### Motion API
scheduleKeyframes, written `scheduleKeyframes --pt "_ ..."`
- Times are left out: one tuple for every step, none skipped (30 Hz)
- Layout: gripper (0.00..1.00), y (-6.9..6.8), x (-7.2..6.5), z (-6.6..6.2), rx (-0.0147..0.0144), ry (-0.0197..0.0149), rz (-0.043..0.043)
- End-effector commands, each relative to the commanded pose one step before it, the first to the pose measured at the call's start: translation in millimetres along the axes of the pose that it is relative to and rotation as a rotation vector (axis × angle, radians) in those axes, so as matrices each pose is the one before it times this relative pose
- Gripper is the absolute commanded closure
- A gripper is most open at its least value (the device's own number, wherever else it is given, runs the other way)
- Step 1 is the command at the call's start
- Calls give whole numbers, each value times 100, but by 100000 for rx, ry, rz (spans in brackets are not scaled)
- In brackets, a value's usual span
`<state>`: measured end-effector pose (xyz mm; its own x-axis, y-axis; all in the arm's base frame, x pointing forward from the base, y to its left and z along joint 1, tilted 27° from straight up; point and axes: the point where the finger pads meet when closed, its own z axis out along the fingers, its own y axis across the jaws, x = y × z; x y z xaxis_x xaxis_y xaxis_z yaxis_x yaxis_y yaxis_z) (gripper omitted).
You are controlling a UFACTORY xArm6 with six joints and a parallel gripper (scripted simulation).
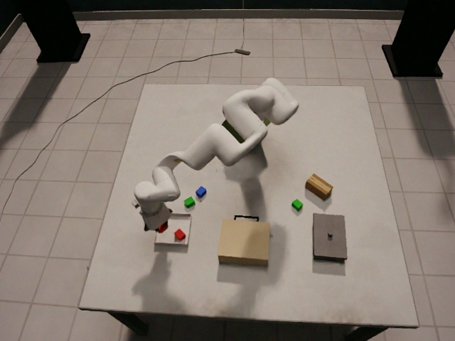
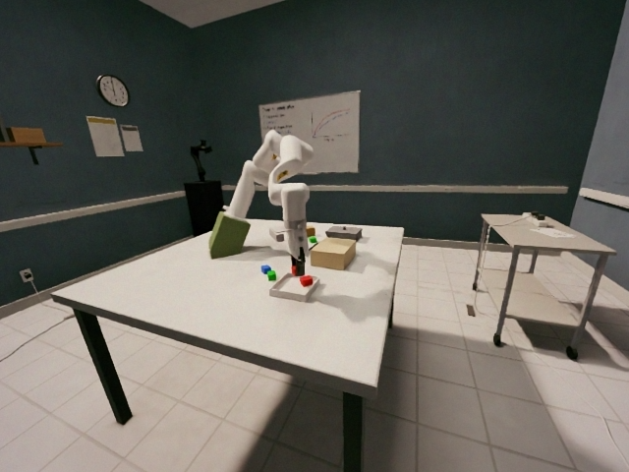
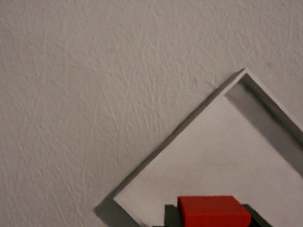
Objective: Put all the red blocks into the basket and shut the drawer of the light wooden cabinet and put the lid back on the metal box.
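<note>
Robot gripper (image 1: 161,230) (image 2: 298,267) (image 3: 215,218) pinches a red block (image 1: 163,227) (image 2: 294,270) (image 3: 214,211) above a shallow white basket (image 1: 170,243) (image 2: 289,296) (image 3: 199,151) w/ another red block (image 1: 179,234) (image 2: 306,280) inside, nr green (image 1: 189,202) (image 2: 271,275) & blue blocks (image 1: 200,192) (image 2: 265,268).

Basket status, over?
Jaws shut on a red block, above the basket. Second red block already inside. Green and blue blocks outside; nothing visibly blocking the drop.

Cabinet (image 1: 244,238) (image 2: 332,253), pale smooth wood; box lid (image 1: 329,244) (image 2: 343,231), grey, perhaps brushed metal; blocks (image 1: 179,234) (image 2: 306,280) matt.
</note>
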<state>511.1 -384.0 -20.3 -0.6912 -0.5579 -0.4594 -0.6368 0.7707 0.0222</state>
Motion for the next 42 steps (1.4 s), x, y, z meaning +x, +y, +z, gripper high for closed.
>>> scheduleKeyframes --pt "100 -198 -38 1124 428 -33 -77" --pt "100 -1 0 232 0 0 0" --pt "100 -1 0 230 0 0 0" --pt "100 -1 0 227 0 0 0" --pt "100 0 0 225 0 0 0" --pt "100 -1 0 221 0 0 0" --pt "100 0 0 219 0 0 0" --pt "100 0 0 0 0 0 0" --pt "100 0 0 0 0 0 0" --pt "100 -1 0 214 0 0 0" --pt "100 -1 0 211 0 0 0" --pt "100 -1 0 207 0 0 0" --pt "100 -1 0 203 0 0 0" --pt "100 0 0 199 0 0 0" --pt "100 -1 0 194 0 0 0" --pt "100 0 0 191 0 0 0" --pt "100 -1 0 185 0 0 0" --pt "100 -1 0 181 0 0 0" --pt "100 0 0 177 0 0 0" --pt "100 -1 0 171 0 0 0" --pt "100 -1 0 166 0 0 0" --pt "100 0 0 162 0 0 0" --pt "100 -1 0 155 0 0 0" --pt "100 -1 0 151 0 0 0" --pt "100 0 0 0 0 0 0" --pt "100 0 0 0 0 0 0" --pt "100 0 0 146 0 0 0" --pt "100 -1 0 140 0 0 0" --pt "100 -1 0 135 0 0 0" --pt "100 0 0 130 0 0 0" --pt "100 0 0 125 0 0 0" --pt "100 -1 0 118 0 0 0" --pt "100 -1 0 113 0 0 0" --pt "100 0 0 108 0 0 0" --pt "100 0 0 102 0 0 0" --pt "100 0 0 96 0 0 0" --pt "100 -1 0 91 0 0 0" --pt "100 0 0 86 0 0 0" --pt "100 0 0 80 0 0 0" --pt "100 0 0 75 0 0 0" --pt "100 0 0 70 0 0 0" --pt "100 0 0 0 0 0 0"
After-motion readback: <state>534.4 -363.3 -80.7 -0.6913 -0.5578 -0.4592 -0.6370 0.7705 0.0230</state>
